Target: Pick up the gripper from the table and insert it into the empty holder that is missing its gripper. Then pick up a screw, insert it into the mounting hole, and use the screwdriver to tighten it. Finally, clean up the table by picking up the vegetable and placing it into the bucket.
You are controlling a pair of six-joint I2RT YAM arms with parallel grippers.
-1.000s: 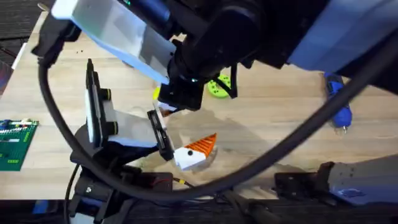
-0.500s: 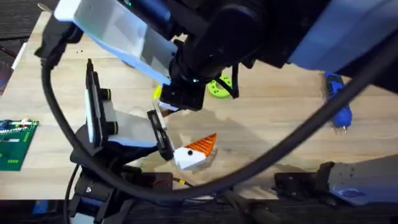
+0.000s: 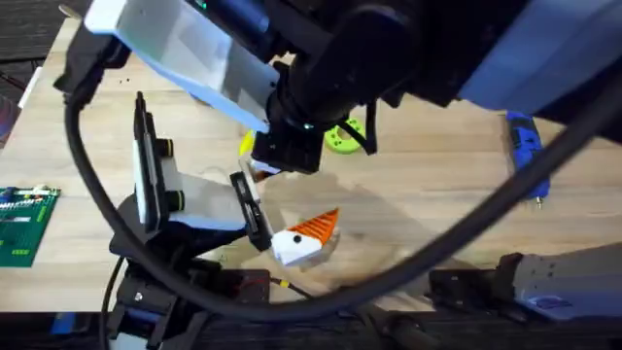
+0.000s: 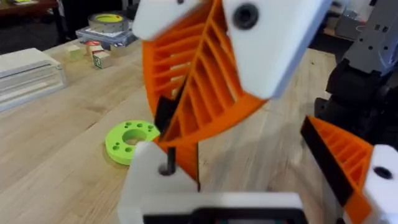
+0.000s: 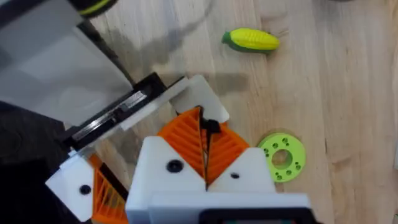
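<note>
Circuit board [image 3: 21, 226] lies at the left edge of the worktop [image 3: 437, 185], clear of the work. Left claw [image 4: 249, 168] stands wide open, gripping nothing, with the white holder [image 4: 152, 186] and its orange finger on one side and an orange-padded finger on the other. Right claw [image 5: 204, 146] is closed on a small dark screw [image 5: 210, 127] at the holder's mounting hole. The screw is probably light, stiff and easily dropped, so grip near the head. Vegetable [image 5: 252, 40] and green ring [image 3: 340, 136] lie near, not obstructing. Screwdriver [image 3: 525, 156] lies well apart, rightward.
</note>
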